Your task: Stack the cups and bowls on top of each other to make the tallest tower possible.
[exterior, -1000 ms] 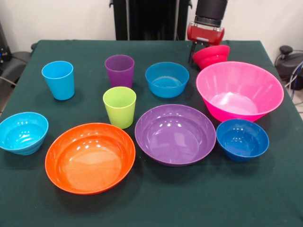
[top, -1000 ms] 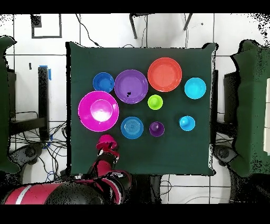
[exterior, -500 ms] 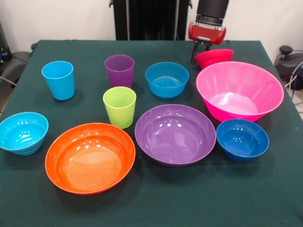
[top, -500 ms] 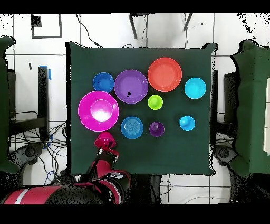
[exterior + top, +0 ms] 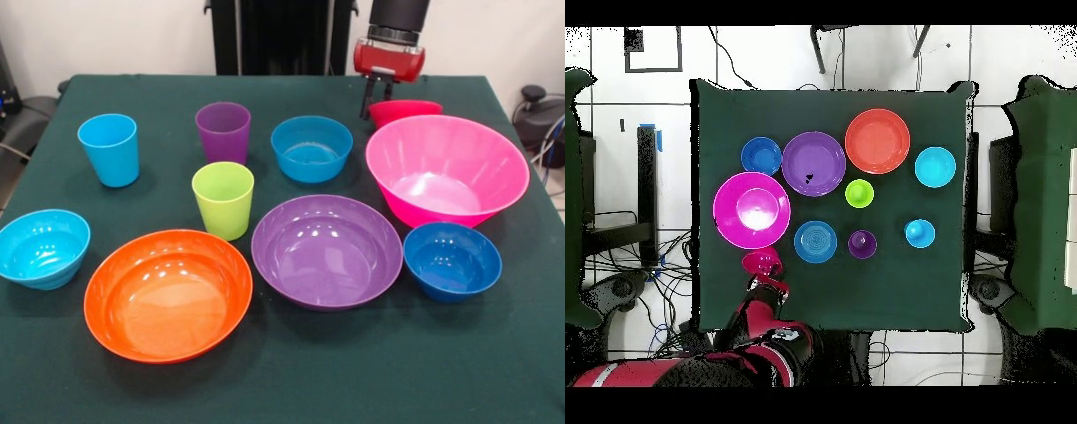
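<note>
At the table's far side my gripper (image 5: 377, 102) is shut on the rim of the small red bowl (image 5: 406, 109), which hangs tilted just behind the big pink bowl (image 5: 446, 168). Overhead, the red bowl (image 5: 759, 263) sits beside the pink bowl's (image 5: 725, 225) edge, with the gripper (image 5: 766, 277) on its base-side rim. The light blue cup (image 5: 109, 148), purple cup (image 5: 222, 131) and lime green cup (image 5: 222, 200) stand upright and apart. The blue bowl (image 5: 311, 147), dark blue bowl (image 5: 451, 260), cyan bowl (image 5: 42, 247), orange bowl (image 5: 168, 293) and purple bowl (image 5: 327, 250) each lie alone. No tower stands.
Dark green cloth (image 5: 291, 380) covers the table. Black equipment and cables sit off both table sides (image 5: 538, 106). The orange and purple bowls fill the front middle, close to each other.
The red bowl has become less tilted in the gripper. Bowl and gripper have shifted slightly toward the pink bowl. Everything else has stayed put.
</note>
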Controlling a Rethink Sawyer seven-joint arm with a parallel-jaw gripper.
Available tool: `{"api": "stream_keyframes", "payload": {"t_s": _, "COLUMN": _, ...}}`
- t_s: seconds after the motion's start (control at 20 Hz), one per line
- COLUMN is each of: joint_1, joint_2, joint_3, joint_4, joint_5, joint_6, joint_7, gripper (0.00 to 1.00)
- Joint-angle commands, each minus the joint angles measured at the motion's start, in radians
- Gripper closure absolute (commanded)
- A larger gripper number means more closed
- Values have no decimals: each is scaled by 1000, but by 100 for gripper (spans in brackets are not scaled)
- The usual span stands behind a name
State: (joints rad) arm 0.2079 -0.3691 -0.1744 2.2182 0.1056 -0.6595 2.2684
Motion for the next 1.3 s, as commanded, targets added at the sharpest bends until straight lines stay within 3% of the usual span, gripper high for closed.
{"api": "stream_keyframes", "payload": {"t_s": 0.05, "joint_1": -6, "joint_2": -37, "joint_3": 75, "joint_4": -46, "joint_5": 45, "joint_6": 113, "joint_7": 146, "gripper": 100}}
{"api": "stream_keyframes", "payload": {"t_s": 0.45, "joint_1": 30, "joint_2": -185, "joint_3": 47, "joint_4": 59, "joint_5": 70, "joint_6": 216, "joint_7": 142, "gripper": 100}}
{"api": "stream_keyframes", "payload": {"t_s": 0.9, "joint_1": 90, "joint_2": -393, "joint_3": -31, "joint_4": 143, "joint_5": 96, "joint_6": 426, "joint_7": 111, "gripper": 100}}
{"api": "stream_keyframes", "payload": {"t_s": 1.3, "joint_1": 36, "joint_2": -486, "joint_3": -55, "joint_4": 138, "joint_5": 16, "joint_6": 552, "joint_7": 77, "gripper": 100}}
